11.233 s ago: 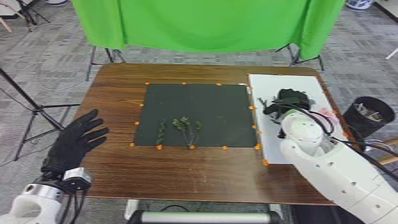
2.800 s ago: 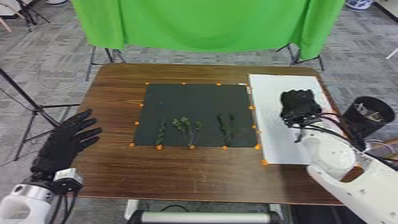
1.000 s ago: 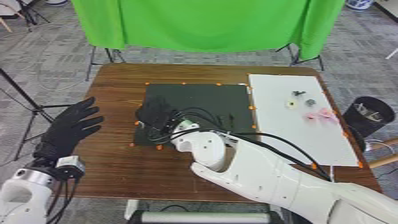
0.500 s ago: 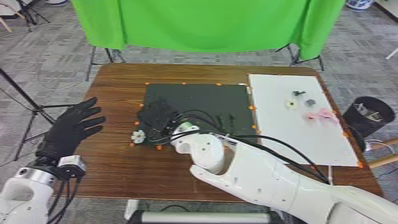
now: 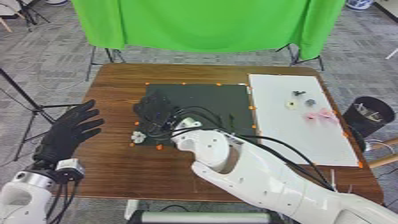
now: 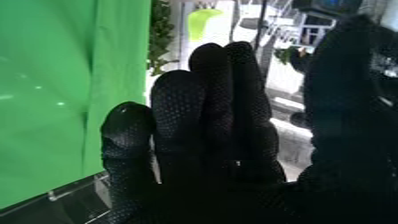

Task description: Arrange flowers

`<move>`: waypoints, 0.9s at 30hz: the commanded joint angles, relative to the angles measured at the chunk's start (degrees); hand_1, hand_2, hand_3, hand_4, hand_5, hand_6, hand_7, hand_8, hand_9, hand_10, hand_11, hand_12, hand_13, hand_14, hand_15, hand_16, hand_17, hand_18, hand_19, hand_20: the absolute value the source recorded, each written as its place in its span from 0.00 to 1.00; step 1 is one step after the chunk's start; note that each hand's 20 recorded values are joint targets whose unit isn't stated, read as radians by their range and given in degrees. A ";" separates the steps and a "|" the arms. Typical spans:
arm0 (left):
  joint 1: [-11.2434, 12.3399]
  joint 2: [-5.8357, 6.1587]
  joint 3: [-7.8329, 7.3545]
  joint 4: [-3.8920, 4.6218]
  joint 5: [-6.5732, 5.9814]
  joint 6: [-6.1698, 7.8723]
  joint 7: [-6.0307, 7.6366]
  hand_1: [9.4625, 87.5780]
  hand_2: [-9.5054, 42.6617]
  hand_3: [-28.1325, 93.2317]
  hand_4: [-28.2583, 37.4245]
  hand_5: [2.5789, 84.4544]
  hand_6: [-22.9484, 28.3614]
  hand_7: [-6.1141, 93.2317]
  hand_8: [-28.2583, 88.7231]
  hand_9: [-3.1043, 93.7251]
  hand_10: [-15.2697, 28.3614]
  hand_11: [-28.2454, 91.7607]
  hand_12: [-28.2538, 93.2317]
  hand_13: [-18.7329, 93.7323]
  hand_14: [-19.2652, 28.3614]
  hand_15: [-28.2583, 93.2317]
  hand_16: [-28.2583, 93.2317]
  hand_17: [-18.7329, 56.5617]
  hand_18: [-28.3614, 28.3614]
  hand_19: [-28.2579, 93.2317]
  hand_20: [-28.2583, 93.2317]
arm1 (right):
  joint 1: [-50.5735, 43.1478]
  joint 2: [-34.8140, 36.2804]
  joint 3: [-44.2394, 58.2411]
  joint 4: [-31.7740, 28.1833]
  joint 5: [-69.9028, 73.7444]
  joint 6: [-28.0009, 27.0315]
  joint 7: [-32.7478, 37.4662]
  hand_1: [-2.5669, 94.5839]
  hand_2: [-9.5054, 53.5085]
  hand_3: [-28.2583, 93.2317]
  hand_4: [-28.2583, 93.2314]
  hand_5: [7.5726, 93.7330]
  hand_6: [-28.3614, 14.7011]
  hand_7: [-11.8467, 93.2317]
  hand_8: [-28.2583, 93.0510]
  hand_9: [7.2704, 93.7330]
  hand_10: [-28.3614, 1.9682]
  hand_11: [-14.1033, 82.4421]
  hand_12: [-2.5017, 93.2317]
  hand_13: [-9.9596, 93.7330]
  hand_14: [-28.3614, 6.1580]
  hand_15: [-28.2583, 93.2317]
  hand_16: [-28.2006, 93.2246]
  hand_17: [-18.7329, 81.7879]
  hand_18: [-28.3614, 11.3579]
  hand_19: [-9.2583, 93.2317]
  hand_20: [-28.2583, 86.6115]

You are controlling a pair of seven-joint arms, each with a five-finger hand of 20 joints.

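At twelve o'clock, the cloth (image 5: 209,27) is showing a plain bright green, and the table (image 5: 222,182) is showing brown with a wood grain. The mat (image 5: 213,97) is looking very dark, and orange dots are marking its border. At two o'clock of the table, the sheet (image 5: 284,137) is appearing white; on it one flower (image 5: 327,116) is showing pink and another (image 5: 290,105), at eleven o'clock, pale yellowish. At the mat's eight o'clock, a blossom (image 5: 139,136) is looking whitish. The left hand (image 5: 62,132) and the right hand (image 5: 155,110) are both wearing black, the right one's fabric showing a fine dotted pattern.
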 commanded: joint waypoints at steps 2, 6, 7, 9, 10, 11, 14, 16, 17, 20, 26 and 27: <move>2.70 -1.25 -0.92 -0.97 -0.70 1.36 1.27 0.20 0.12 0.81 0.07 0.30 0.50 0.27 0.15 0.27 0.62 0.43 0.37 0.34 0.73 0.54 0.23 0.13 0.90 0.62 0.32 | -1.10 3.58 4.31 -3.73 -3.25 -3.19 -0.38 0.31 0.04 0.98 0.01 0.45 0.67 0.52 0.07 0.47 0.54 0.66 0.32 0.57 0.54 0.87 0.43 0.42 0.21 0.92 0.69; 4.37 -1.79 -1.35 -1.47 -1.12 2.16 2.06 0.20 0.12 0.81 0.07 0.30 0.51 0.27 0.15 0.27 0.62 0.43 0.37 0.34 0.72 0.54 0.23 0.13 0.90 0.62 0.32 | -1.99 8.48 8.21 -5.98 -2.42 -3.83 3.49 0.29 0.04 0.98 0.01 0.42 0.63 0.51 0.07 0.43 0.49 0.64 0.30 0.54 0.52 0.86 0.42 0.41 0.21 0.91 0.69; 4.35 -2.04 -1.33 -1.43 -1.05 2.12 2.07 0.20 0.12 0.81 0.07 0.30 0.51 0.27 0.15 0.27 0.62 0.43 0.37 0.34 0.72 0.54 0.23 0.13 0.90 0.62 0.32 | -2.39 9.91 9.29 -6.51 -2.20 -3.89 4.86 0.29 0.03 0.98 0.01 0.42 0.63 0.51 0.07 0.43 0.49 0.64 0.30 0.54 0.52 0.86 0.41 0.41 0.21 0.91 0.69; 4.42 -2.46 -1.44 -1.55 -0.92 1.86 1.79 0.20 0.12 0.81 0.07 0.30 0.51 0.27 0.15 0.27 0.62 0.43 0.37 0.34 0.72 0.54 0.23 0.13 0.90 0.62 0.32 | -3.15 13.12 11.17 -7.54 -1.06 -3.61 7.70 0.29 0.03 0.97 0.01 0.41 0.61 0.51 0.08 0.43 0.48 0.63 0.30 0.54 0.52 0.86 0.41 0.41 0.20 0.91 0.69; 4.58 -2.53 -1.51 -1.66 -0.90 1.91 1.65 0.20 0.12 0.81 0.07 0.30 0.50 0.27 0.15 0.27 0.62 0.43 0.37 0.34 0.72 0.54 0.23 0.13 0.90 0.62 0.32 | -4.04 14.61 12.59 -8.18 -0.92 -4.27 8.75 0.29 0.03 0.97 0.01 0.41 0.61 0.50 0.08 0.43 0.48 0.63 0.30 0.54 0.51 0.86 0.41 0.41 0.20 0.91 0.69; 4.43 -2.60 -1.36 -1.57 -0.89 1.79 1.71 0.20 0.12 0.81 0.07 0.30 0.50 0.27 0.15 0.27 0.62 0.43 0.37 0.34 0.72 0.54 0.23 0.13 0.90 0.62 0.32 | -4.61 16.26 13.72 -8.64 -0.42 -4.77 9.82 0.29 0.03 0.97 0.01 0.41 0.61 0.50 0.08 0.43 0.48 0.63 0.30 0.54 0.51 0.86 0.41 0.41 0.20 0.91 0.68; 4.28 -2.82 -1.13 -1.58 -0.86 1.76 1.73 0.20 0.12 0.81 0.07 0.30 0.50 0.27 0.15 0.27 0.62 0.43 0.37 0.34 0.72 0.54 0.23 0.13 0.90 0.62 0.32 | -7.50 20.94 17.48 -9.66 0.47 -4.94 11.73 0.29 0.02 0.97 0.00 0.41 0.59 0.50 0.08 0.43 0.48 0.60 0.28 0.54 0.51 0.86 0.40 0.41 0.20 0.91 0.68; 4.34 -3.05 -1.16 -1.63 -0.81 1.65 1.65 0.20 0.12 0.81 0.07 0.30 0.51 0.27 0.15 0.27 0.62 0.43 0.37 0.34 0.72 0.54 0.23 0.13 0.90 0.62 0.32 | -9.81 23.68 20.13 -10.47 1.54 -5.03 13.55 0.29 0.02 0.97 0.00 0.41 0.59 0.49 0.08 0.43 0.48 0.58 0.27 0.54 0.51 0.86 0.40 0.41 0.20 0.91 0.68; 4.28 -3.06 -1.07 -1.56 -0.82 1.57 1.77 0.20 0.12 0.81 0.07 0.30 0.50 0.27 0.15 0.27 0.62 0.43 0.37 0.34 0.72 0.54 0.23 0.13 0.90 0.62 0.32 | -10.88 25.25 21.28 -11.02 2.11 -5.27 14.25 0.29 0.02 0.97 0.00 0.40 0.58 0.48 0.09 0.44 0.49 0.56 0.27 0.54 0.51 0.86 0.40 0.41 0.20 0.92 0.68; 4.08 -3.20 -1.01 -1.56 -0.78 1.60 1.72 0.20 0.12 0.81 0.07 0.30 0.51 0.27 0.15 0.27 0.62 0.43 0.37 0.34 0.72 0.54 0.23 0.13 0.90 0.62 0.32 | -14.84 28.61 25.76 -12.36 2.77 -6.43 15.71 0.29 0.01 0.97 0.00 0.40 0.58 0.47 0.09 0.45 0.49 0.51 0.25 0.54 0.51 0.85 0.39 0.41 0.20 0.92 0.68; 3.97 -2.96 -0.80 -1.47 -0.96 1.73 2.25 0.20 0.12 0.81 0.07 0.30 0.50 0.27 0.15 0.27 0.62 0.43 0.37 0.34 0.72 0.54 0.23 0.13 0.90 0.62 0.32 | -23.04 34.00 33.82 -15.71 4.57 -9.00 19.57 0.28 0.00 0.96 0.00 0.38 0.56 0.44 0.10 0.46 0.47 0.43 0.24 0.54 0.51 0.84 0.39 0.42 0.19 0.92 0.68; 3.94 -3.04 -0.84 -1.39 -0.89 1.61 2.17 0.20 0.12 0.81 0.07 0.30 0.50 0.27 0.15 0.27 0.62 0.43 0.37 0.34 0.72 0.54 0.23 0.13 0.90 0.62 0.32 | -24.52 34.28 35.39 -15.94 4.60 -9.18 19.90 0.28 0.00 0.96 0.00 0.37 0.56 0.44 0.10 0.45 0.47 0.42 0.24 0.54 0.51 0.83 0.39 0.41 0.19 0.92 0.68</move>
